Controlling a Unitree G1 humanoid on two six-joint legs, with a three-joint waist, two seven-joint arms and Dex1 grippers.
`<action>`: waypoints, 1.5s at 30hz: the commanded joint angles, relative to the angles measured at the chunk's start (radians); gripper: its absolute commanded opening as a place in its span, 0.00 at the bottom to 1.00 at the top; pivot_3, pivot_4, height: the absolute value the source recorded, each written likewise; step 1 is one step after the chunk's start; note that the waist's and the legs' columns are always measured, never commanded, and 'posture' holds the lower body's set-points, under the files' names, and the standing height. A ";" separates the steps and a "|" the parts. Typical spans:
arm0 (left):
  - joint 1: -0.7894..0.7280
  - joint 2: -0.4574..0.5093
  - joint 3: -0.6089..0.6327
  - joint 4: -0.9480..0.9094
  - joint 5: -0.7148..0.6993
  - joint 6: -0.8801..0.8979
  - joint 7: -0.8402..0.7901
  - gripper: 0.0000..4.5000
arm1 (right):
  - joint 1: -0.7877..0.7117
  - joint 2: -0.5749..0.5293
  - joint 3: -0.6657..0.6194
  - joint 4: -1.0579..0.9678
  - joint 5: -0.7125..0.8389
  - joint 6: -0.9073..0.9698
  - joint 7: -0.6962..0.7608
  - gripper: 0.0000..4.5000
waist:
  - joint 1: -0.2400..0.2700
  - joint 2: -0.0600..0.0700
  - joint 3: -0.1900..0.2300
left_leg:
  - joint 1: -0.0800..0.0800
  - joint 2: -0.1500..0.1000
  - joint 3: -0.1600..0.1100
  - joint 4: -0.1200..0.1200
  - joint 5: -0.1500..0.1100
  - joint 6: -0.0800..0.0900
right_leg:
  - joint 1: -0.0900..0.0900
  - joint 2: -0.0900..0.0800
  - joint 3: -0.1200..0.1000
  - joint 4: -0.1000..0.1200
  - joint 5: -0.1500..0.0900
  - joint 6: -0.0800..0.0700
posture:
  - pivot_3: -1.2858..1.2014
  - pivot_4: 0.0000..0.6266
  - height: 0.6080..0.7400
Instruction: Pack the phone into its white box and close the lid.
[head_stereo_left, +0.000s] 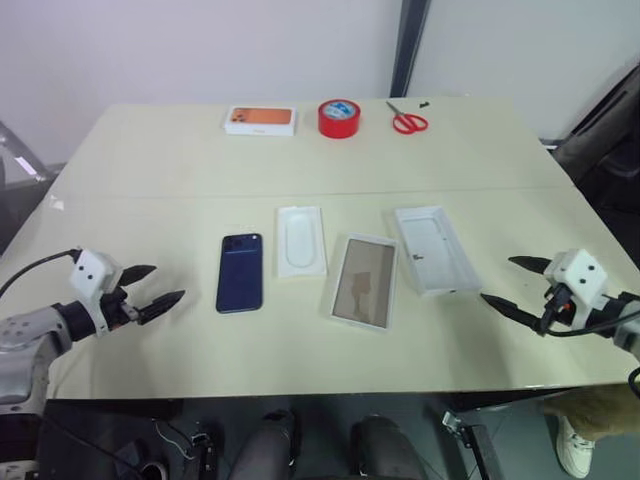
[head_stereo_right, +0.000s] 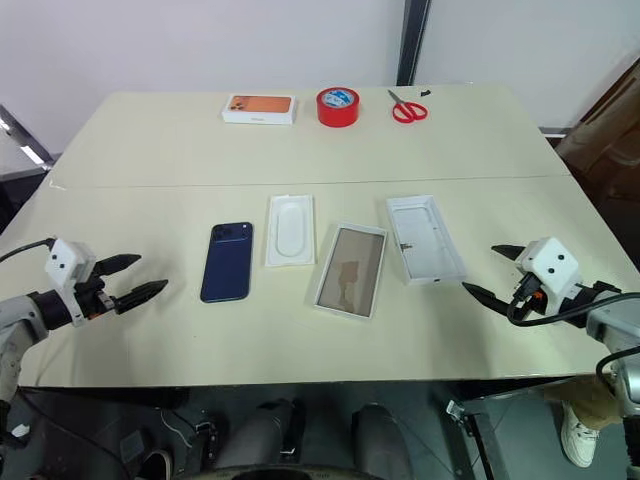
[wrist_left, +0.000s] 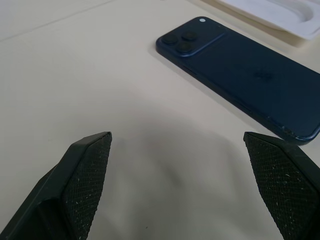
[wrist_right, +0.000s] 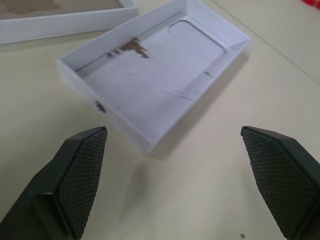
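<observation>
Face down on the table (head_stereo_left: 150, 160), the phone (head_stereo_left: 240, 272) shows its navy back and corner camera cluster, left of a white insert (head_stereo_left: 301, 240), the tan-floored white box (head_stereo_left: 364, 281) and the upturned lid (head_stereo_left: 435, 248). Both the left gripper (head_stereo_left: 153, 286) and right gripper (head_stereo_left: 512, 284) hover spread wide and empty, the left near the phone and the right near the lid.

Left to right: phone (head_stereo_left: 240, 273), insert (head_stereo_left: 301, 240), white box (head_stereo_left: 364, 281), lid (head_stereo_left: 435, 249).

I see the navy phone (head_stereo_left: 240, 273) lying flat, back up with its camera cluster at the far corner, well left of the tan-floored white box (head_stereo_left: 363, 281), which sits open-side up beside the lid (head_stereo_left: 436, 249), itself upturned showing its white inside.
</observation>
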 joint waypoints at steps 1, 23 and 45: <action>-0.009 0.006 0.035 -0.014 -0.001 -0.047 0.009 0.99 | -0.005 -0.034 -0.046 0.059 -0.004 -0.047 0.013 1.00 | 0.001 0.000 0.000 | 0.000 0.000 0.000 0.000 0.000 0.000 | 0.000 0.000 0.000 0.000 0.000 0.000 | 0.52 0.24 0.95; -0.142 -0.023 -0.056 -0.087 -0.015 0.072 0.073 0.99 | -0.069 -0.007 0.008 -0.050 0.010 0.029 -0.034 1.00 | -0.004 0.001 0.000 | 0.000 0.000 0.000 0.000 0.000 0.000 | 0.000 0.000 0.000 0.000 0.000 0.000 | 0.52 0.24 0.95; -0.354 -0.359 -0.214 -0.344 -0.134 0.789 0.506 0.99 | -0.301 0.139 0.259 -0.279 0.023 0.180 -0.111 1.00 | -0.002 0.000 0.001 | 0.000 0.000 0.000 0.002 0.000 0.000 | 0.000 0.001 0.000 0.001 0.000 0.001 | 0.52 0.24 0.95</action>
